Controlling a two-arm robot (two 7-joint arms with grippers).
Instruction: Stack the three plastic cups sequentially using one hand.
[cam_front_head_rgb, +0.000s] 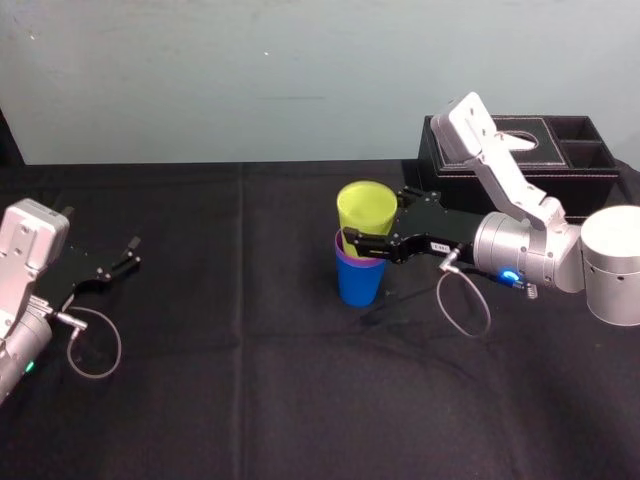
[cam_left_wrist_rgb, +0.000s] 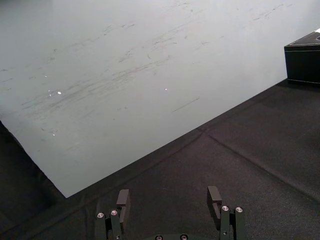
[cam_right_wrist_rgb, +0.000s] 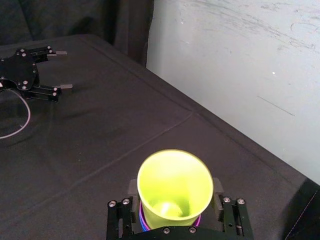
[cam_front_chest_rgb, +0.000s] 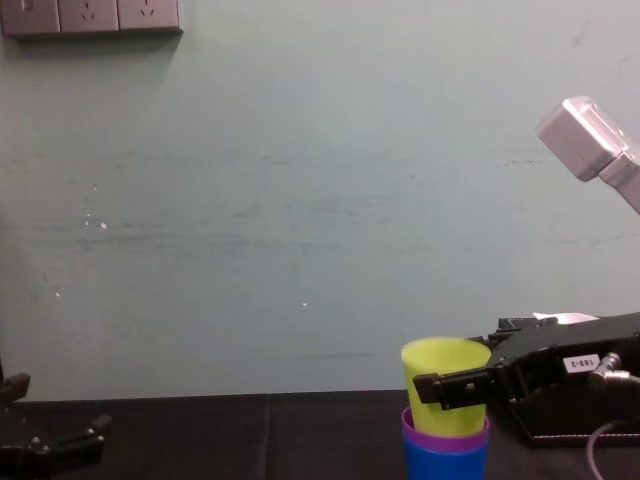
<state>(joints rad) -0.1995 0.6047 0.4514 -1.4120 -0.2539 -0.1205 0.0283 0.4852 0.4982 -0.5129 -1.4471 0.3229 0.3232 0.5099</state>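
Mid-table, the right gripper (cam_front_head_rgb: 360, 236) releases the yellow-green cup (cam_front_head_rgb: 366, 208), nested in the purple cup (cam_front_head_rgb: 346, 256) and blue cup (cam_front_head_rgb: 358, 284). A snagging withdrawal could topple the stack. The left gripper (cam_front_head_rgb: 129, 252) idles spread, far left.

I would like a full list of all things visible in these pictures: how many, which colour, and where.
yellow-green cup: one, yellow-green, top of the stack, partly down in the purple cup.
purple cup: one, purple, nested in the blue cup, rim showing.
blue cup: one, blue, on the table's middle, bottom of the stack.
tissue box: one, black, table's far right.
table: one, black cloth.
wall: one, pale, behind the table.
socket plates: three, pale, high on the wall.
left gripper: one, black, open, table's left side.
right gripper: one, black, opening around the yellow-green cup.
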